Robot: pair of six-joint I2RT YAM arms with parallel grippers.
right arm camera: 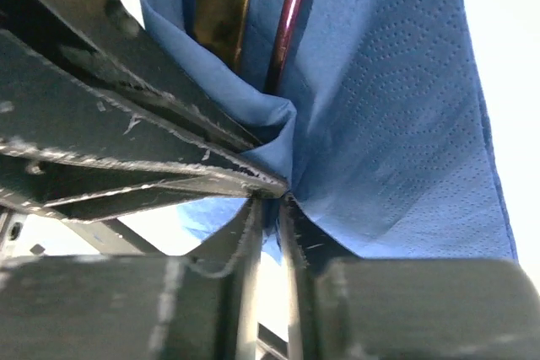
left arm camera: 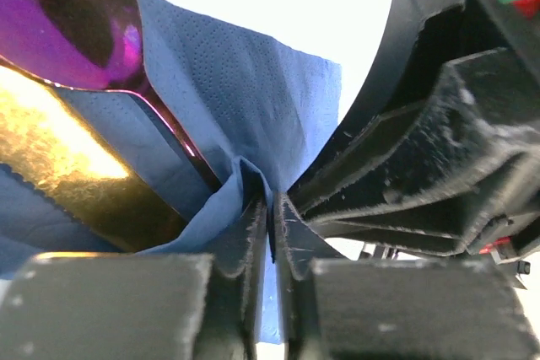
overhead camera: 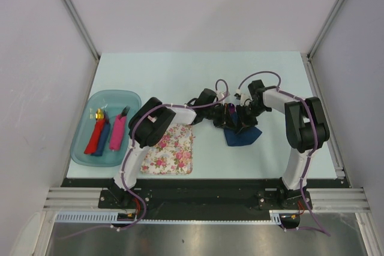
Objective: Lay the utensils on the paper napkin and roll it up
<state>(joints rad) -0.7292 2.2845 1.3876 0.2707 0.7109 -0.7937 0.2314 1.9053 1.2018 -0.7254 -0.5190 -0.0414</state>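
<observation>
While left hand (left arm camera: 272, 225) and right hand (right arm camera: 270, 208) each pinch shut on a fold of the paper napkin (left arm camera: 253, 99), bunched near the floral mat (overhead camera: 171, 148) with spoon (left arm camera: 76, 14) and gold utensil (left arm camera: 59, 149) lying in it, rolling appears underway, and the next move likely calls for both to turn the fold over together.

Left hand (left arm camera: 272, 208), right hand (right arm camera: 272, 208) tip-to-tip at napkin (overhead camera: 243, 137); open table (overhead camera: 180, 73) behind; tray (overhead camera: 117, 98), mat (overhead camera: 170, 150) left
</observation>
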